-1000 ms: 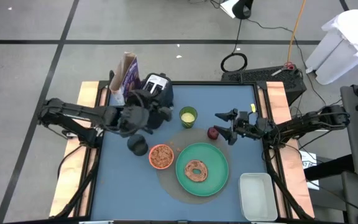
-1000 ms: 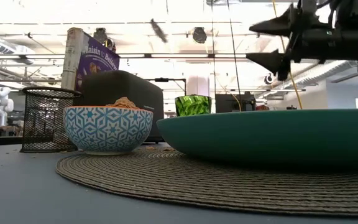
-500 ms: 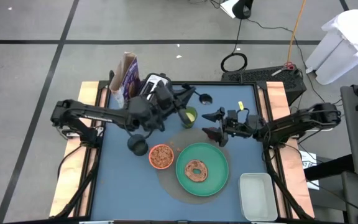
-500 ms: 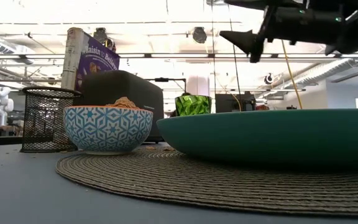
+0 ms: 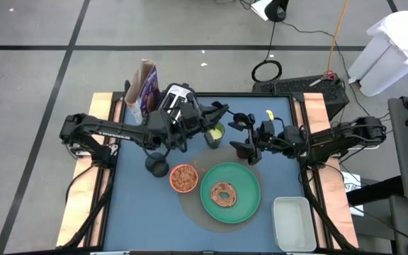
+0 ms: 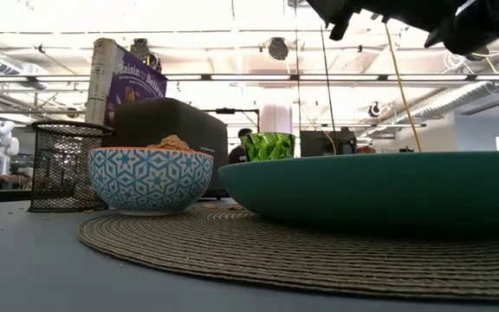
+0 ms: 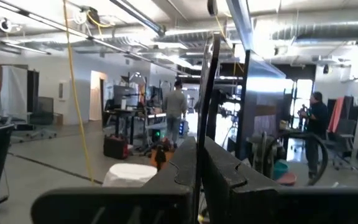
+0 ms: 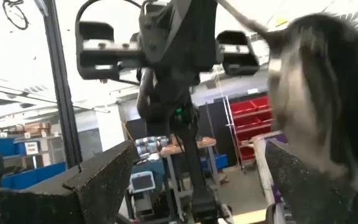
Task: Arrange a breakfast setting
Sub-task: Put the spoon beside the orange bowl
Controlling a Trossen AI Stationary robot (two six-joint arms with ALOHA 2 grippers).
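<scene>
Metal spoon pinched by its handle in closed left claw, seen from above. Bowl end held out to right claw, spread wide, gripping nothing. On near side of right claw, large green plate on round mat, brown bagel at its middle. Orange bowl on near side of left claw, just beside plate. Purple cereal box upright behind left claw at worktop edge.

At worktop height: bowl blue-and-white patterned outside, brown heap inside, next to plate's thick rim.

Left wrist: fingers pressed together, thin handle between.

Right wrist: spoon bowl close, blurred, past parted fingers.

One second back, left claw nearer the box, right claw farther out; now almost meeting.
</scene>
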